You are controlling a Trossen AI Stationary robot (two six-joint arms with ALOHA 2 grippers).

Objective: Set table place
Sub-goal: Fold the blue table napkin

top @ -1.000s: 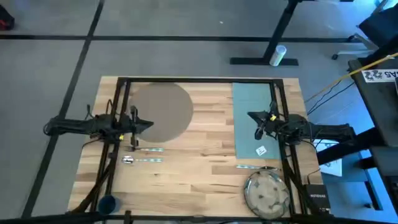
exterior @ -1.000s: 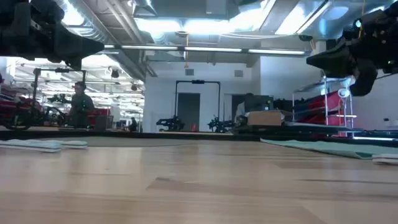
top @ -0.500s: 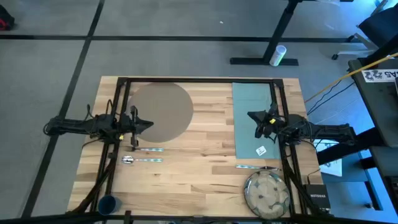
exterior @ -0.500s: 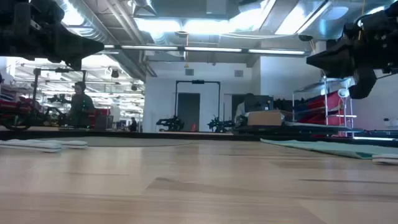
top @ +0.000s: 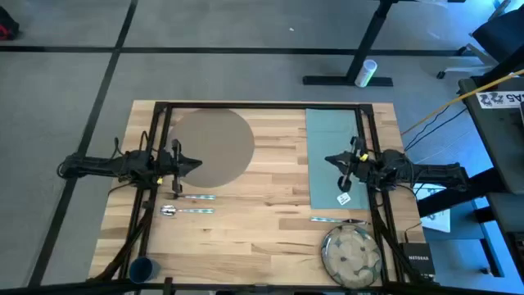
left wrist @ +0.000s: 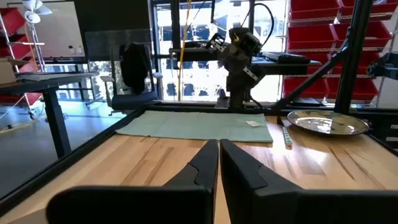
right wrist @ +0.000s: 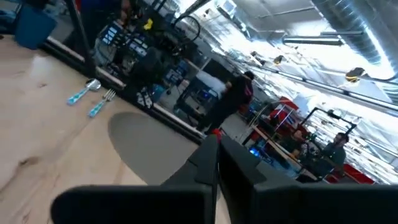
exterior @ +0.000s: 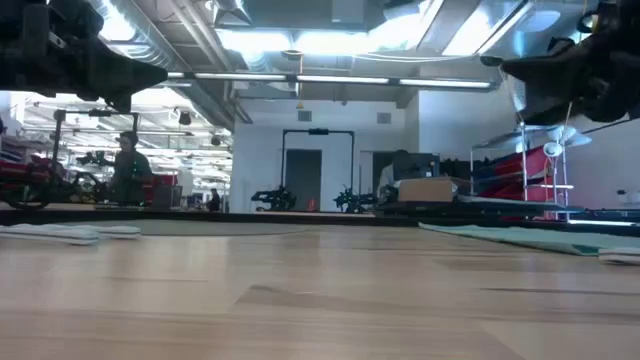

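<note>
Both arms are hanging above the table (top: 262,209) right now, and neither one is carrying anything. I'm seeing the left gripper (top: 195,164) hovering over the near edge of the round grey-brown placemat (top: 214,146), its fingers (left wrist: 205,165) pressed together with only a thin slit between them. I'm reading the right gripper (top: 331,160) as pressed together too, fingers (right wrist: 208,155) touching along their length; it is sitting over the teal napkin (top: 332,156), and the wrist picture is coming in tilted.

I'm finding the place pieces spread around the tabletop. The placemat is lying at the far left part of the table, and the napkin is lying flat at the far right part, running along the black frame rail. A small white tag (top: 344,198) is resting on the napkin's near end. Just in front of the left gripper, the fork (top: 193,197) and the spoon (top: 185,211) are lying side by side, both with pale blue handles. The knife (top: 336,220) is lying just past the speckled plate (top: 352,254), which is sitting at the near right corner. The dark-blue cup (top: 142,268) is standing at the near left corner, well apart from everything else.

From table height I'm also catching a person (exterior: 128,168) standing far back in the room.
</note>
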